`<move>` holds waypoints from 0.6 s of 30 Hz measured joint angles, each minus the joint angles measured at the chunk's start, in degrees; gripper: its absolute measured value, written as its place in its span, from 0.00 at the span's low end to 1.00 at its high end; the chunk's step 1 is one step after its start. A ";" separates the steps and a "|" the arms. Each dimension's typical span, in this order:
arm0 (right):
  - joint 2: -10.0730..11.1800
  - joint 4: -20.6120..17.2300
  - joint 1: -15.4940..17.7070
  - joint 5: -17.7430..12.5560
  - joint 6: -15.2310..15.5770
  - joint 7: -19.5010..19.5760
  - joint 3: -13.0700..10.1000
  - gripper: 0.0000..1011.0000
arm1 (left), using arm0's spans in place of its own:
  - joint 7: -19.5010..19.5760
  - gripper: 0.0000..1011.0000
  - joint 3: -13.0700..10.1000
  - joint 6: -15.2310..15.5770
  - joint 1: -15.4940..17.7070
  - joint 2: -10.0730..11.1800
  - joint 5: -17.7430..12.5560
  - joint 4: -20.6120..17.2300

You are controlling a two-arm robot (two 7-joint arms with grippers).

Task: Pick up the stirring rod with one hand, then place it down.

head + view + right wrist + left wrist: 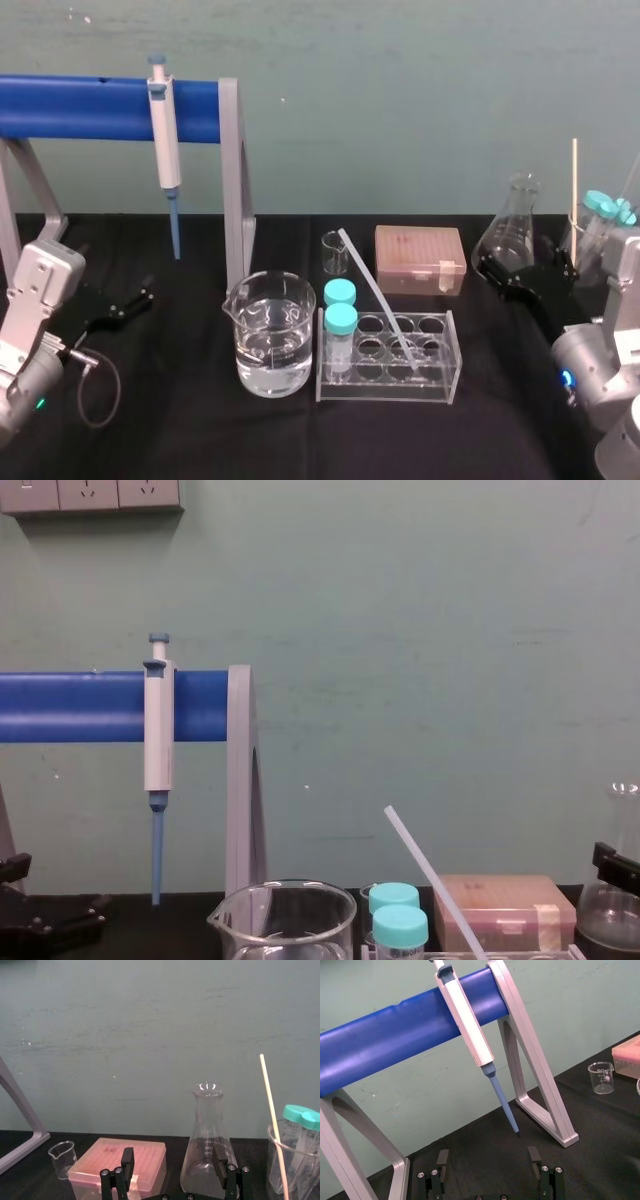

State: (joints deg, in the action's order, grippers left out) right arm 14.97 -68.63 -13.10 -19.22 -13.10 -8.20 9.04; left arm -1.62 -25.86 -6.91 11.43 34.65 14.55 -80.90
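The pipette stand [232, 180] with its blue bar is standing along the tabletop's [180, 440] rear left edge, with a pipette [165, 150] hanging from it. A water-filled beaker [270, 335] and a clear tube rack [388, 385] are sitting side by side at the tabletop's middle. The right gripper [518, 270] is hanging near the right edge beside an Erlenmeyer flask [508, 232], jaws spread wide and holding nothing. The left gripper [122, 303] is sitting near the left edge, jaws likewise wide. The stirring rod [377, 298] is leaning in the rack, its top tilting toward the rear edge.

Even, soft indoor light, pale sheen along the blue bar [395, 1035], small glints on the beaker [270, 335]
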 joint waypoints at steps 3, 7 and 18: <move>0.03 -0.09 0.03 -0.03 0.01 0.03 -0.01 0.99 | 0.00 0.99 0.00 0.00 0.00 0.00 0.00 0.00; 0.05 -0.21 0.05 -0.06 0.03 0.10 -0.03 0.99 | 0.00 0.99 0.00 0.00 0.00 0.00 0.00 0.00; 0.10 -0.44 0.11 -0.10 0.08 0.21 -0.09 0.99 | 0.00 0.99 0.00 0.00 0.00 0.00 0.00 0.00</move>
State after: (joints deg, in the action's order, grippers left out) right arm 15.07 -69.07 -12.99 -19.31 -13.02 -7.99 8.95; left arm -1.62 -25.86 -6.90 11.43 34.65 14.55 -80.90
